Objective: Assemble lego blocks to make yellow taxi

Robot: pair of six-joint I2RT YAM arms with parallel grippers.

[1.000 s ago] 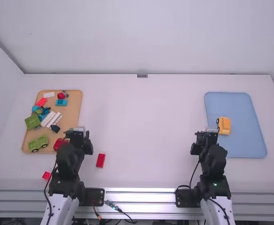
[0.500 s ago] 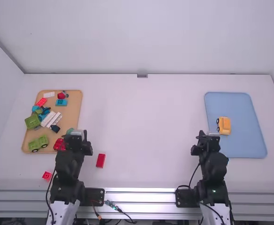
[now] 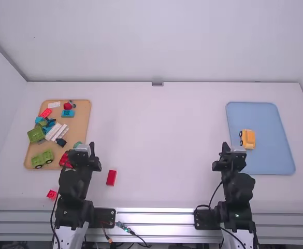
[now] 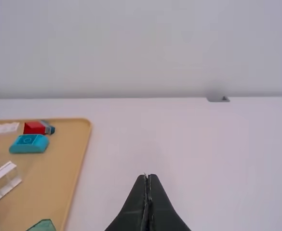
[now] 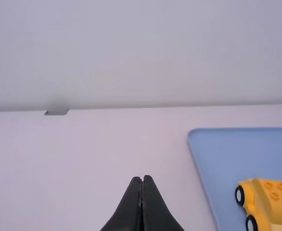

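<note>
My left gripper (image 3: 84, 149) is held beside the lower right corner of the tan tray (image 3: 81, 124); in the left wrist view the gripper (image 4: 149, 177) is shut with nothing between its fingers. Just left of the blue tray (image 3: 268, 116) stands my right gripper (image 3: 233, 150); in the right wrist view this gripper (image 5: 142, 179) is shut and holds nothing. On the blue tray rests a yellow taxi body (image 3: 248, 139), whose black wheels and studded top show in the right wrist view.
Blue, white, red and green blocks crowd the tan tray, among them a green car (image 3: 42, 158) and a teal block (image 3: 68, 113). A long red block (image 3: 111, 178) and a small red block (image 3: 52, 194) lie on the table near the left arm.
Both arms have shifted slightly, the left gripper a little upward and the right one a little upward too. The blocks and the yellow taxi body have stayed put.
</note>
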